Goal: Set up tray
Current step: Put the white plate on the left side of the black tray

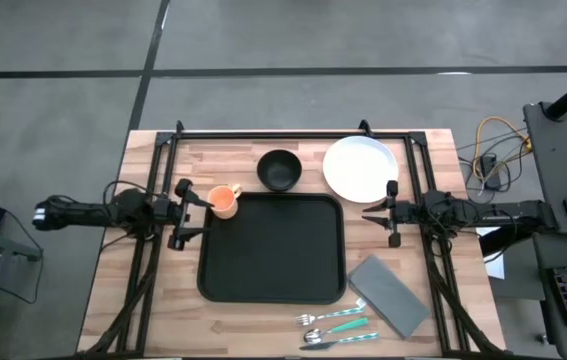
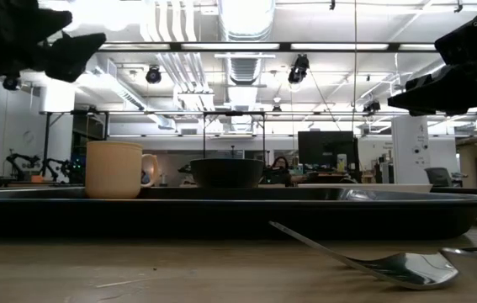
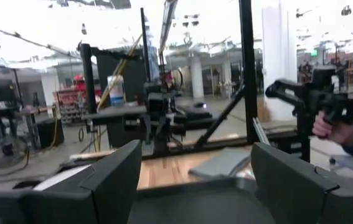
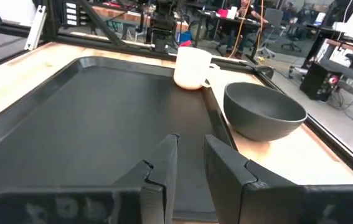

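The black tray (image 1: 273, 250) lies in the middle of the wooden table, and it shows from close up in the right wrist view (image 4: 83, 118). An orange cup (image 1: 225, 201) stands at its far-left corner; whether it is on the rim or beside it, I cannot tell. A black bowl (image 1: 279, 169) and a white plate (image 1: 361, 167) sit on the table past the tray's far edge. My left gripper (image 1: 203, 214) (image 3: 195, 155) hovers partly open at the tray's left edge, beside the cup. My right gripper (image 1: 367, 212) (image 4: 190, 146) hovers at the tray's right edge, its fingers a narrow gap apart.
A grey napkin (image 1: 388, 295) lies near the tray's near-right corner. Green-handled cutlery (image 1: 338, 325) lies by the table's near edge, and a spoon (image 2: 389, 265) shows there in the low view. A black frame (image 1: 293, 133) borders the far edge. A person's hand (image 3: 329, 124) shows beyond the table.
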Tool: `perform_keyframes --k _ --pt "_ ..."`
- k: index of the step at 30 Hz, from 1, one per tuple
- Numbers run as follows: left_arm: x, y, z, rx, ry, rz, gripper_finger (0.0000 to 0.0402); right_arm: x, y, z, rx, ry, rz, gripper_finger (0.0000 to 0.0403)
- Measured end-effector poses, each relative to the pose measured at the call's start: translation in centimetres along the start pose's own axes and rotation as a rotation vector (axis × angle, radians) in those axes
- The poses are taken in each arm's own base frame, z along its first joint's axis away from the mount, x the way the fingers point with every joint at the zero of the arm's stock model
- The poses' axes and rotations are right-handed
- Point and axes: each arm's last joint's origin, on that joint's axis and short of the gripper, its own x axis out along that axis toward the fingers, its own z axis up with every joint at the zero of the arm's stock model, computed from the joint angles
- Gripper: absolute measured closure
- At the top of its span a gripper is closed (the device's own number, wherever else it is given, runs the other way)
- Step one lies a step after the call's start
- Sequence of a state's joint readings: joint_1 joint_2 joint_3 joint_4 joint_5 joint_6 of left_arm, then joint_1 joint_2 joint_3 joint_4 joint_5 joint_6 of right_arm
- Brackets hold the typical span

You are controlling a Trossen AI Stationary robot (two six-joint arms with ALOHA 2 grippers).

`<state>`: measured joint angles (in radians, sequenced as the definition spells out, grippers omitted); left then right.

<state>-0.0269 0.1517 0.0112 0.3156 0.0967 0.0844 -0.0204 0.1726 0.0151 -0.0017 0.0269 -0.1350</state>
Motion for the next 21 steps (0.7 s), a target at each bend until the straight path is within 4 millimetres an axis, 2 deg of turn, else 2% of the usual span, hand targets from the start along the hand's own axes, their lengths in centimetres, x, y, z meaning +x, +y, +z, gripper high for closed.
perform_keyframes --k 8,21 --pt "-0.2 -0.1 -1.0 0.0 0.103 -0.009 0.0122 0.0 0.0 0.0 -0.026 0.0 0.0 0.0335" --pt "-0.2 -0.1 -1.2 0.009 0.13 -0.012 0.0122 0.0 0.0 0.0 -0.025 0.0 0.0 0.0335"
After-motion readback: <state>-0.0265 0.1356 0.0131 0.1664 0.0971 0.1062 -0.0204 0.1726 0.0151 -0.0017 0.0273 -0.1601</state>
